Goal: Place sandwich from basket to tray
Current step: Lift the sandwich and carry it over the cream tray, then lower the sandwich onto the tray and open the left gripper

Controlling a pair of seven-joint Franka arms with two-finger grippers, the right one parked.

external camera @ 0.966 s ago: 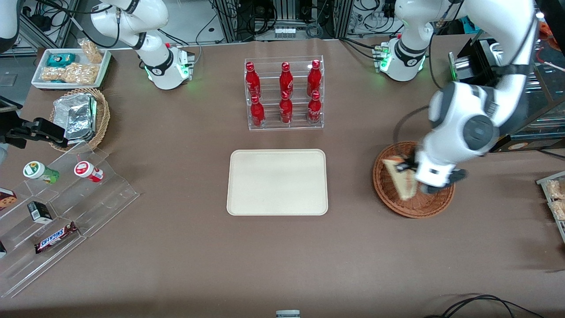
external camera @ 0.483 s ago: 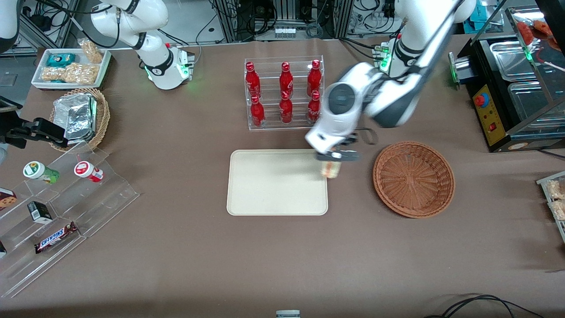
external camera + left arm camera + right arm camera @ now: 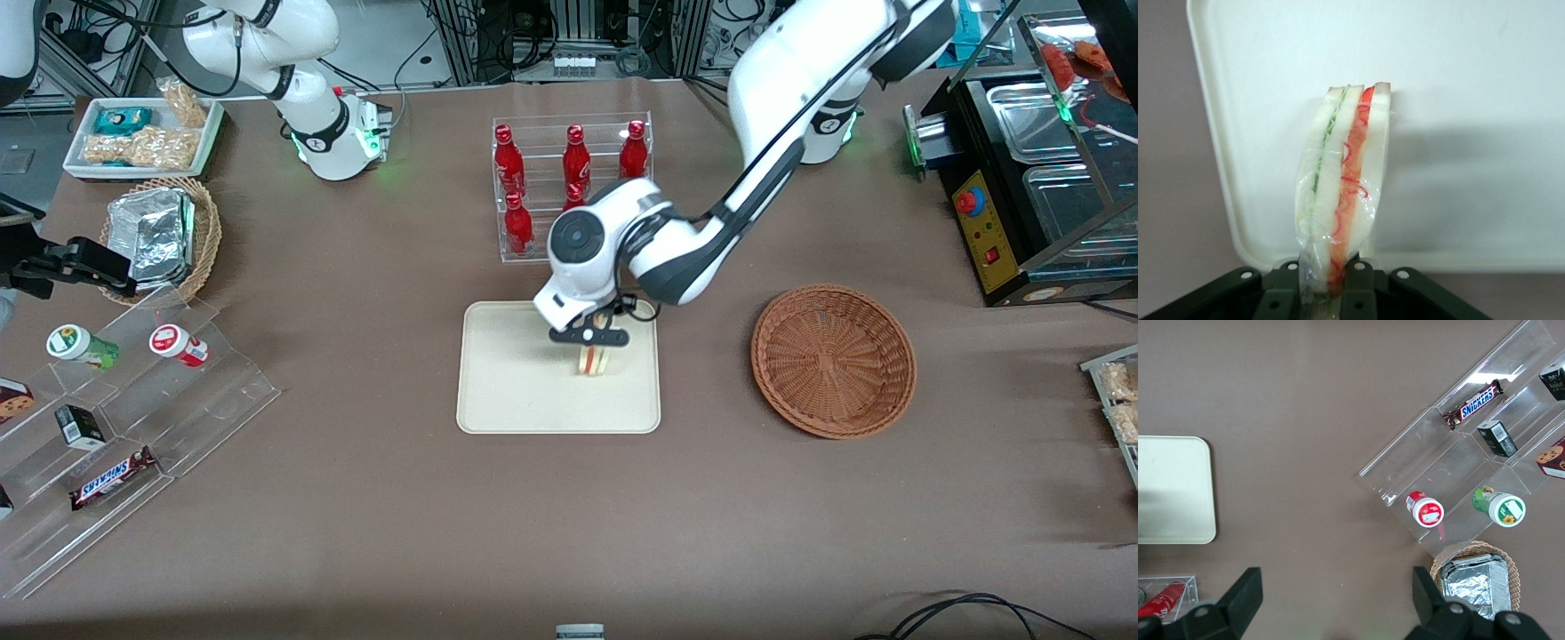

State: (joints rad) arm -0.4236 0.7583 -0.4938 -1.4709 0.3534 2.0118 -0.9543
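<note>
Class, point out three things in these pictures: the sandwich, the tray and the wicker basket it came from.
sandwich (image 3: 1345, 180): left wrist view, on its layered cut side, held in the gripper (image 3: 590, 346).
tray (image 3: 507, 391): front view, on bare floor.
basket (image 3: 833, 360): front view, on its woven bottom.

Woven wicker basket (image 3: 833, 360), matt tray (image 3: 507, 391)

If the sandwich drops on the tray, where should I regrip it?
Pinch the sandwich across its two flat bread faces, coming from above, as the gripper holds it now over the tray. Those faces are broad and parallel; the layered cut side would likely squash.
</note>
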